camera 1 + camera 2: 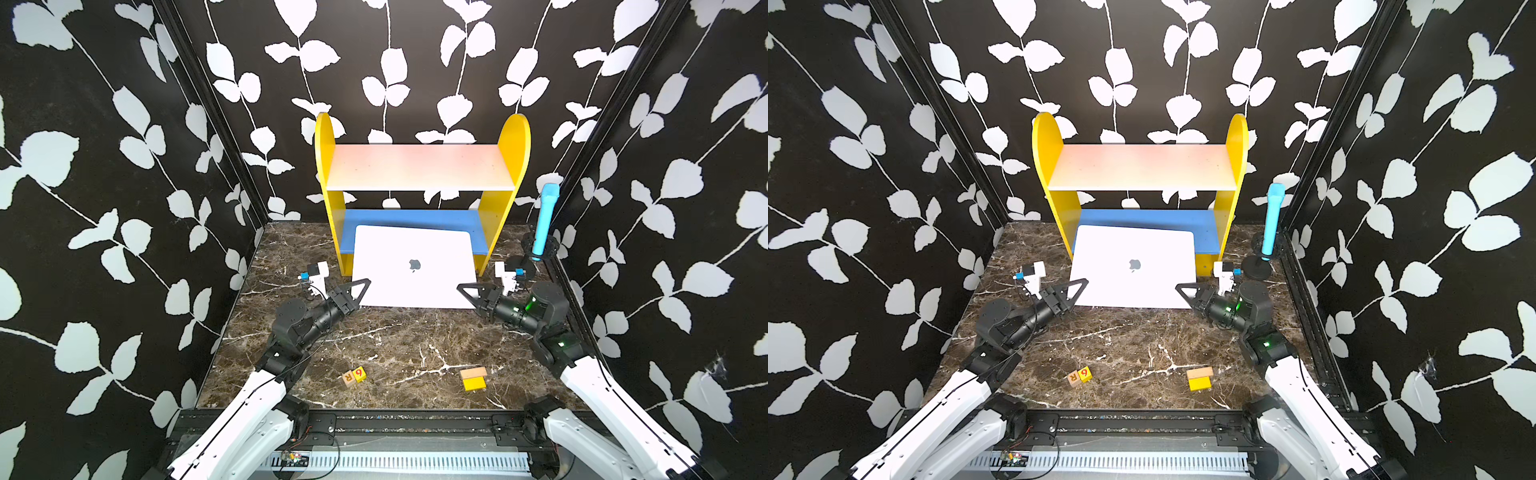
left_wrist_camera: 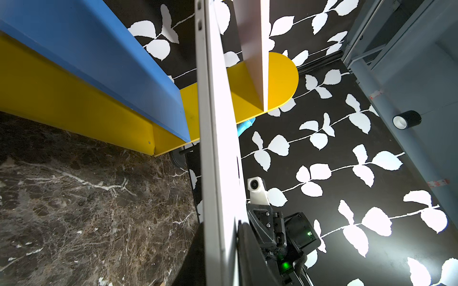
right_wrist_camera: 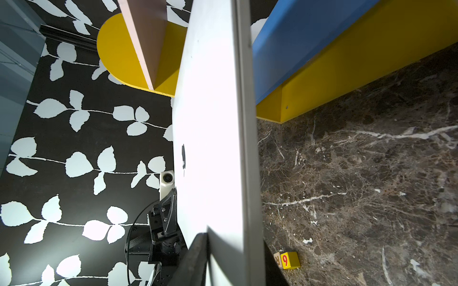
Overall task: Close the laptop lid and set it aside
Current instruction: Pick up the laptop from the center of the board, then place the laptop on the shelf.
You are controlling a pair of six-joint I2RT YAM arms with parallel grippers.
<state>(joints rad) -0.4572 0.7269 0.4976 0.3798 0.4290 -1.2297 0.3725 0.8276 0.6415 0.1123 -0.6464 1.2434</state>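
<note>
The closed laptop (image 1: 1133, 280), logo up, is before the yellow shelf (image 1: 1235, 166), the left gripper (image 1: 1081, 286) and right gripper (image 1: 1181, 290) clamping its near corners.

left gripper (image 1: 360, 287): I see its jaws pinching the near left corner of the laptop (image 1: 413, 266).
right gripper (image 1: 464, 289): jaws pinching the near right corner, arm raised.

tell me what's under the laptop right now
Wrist views look beneath the laptop: marble table under its near part, the blue shelf board by its far edge. Whether that edge rests on the board is hidden, as is the laptop's underside.
</note>
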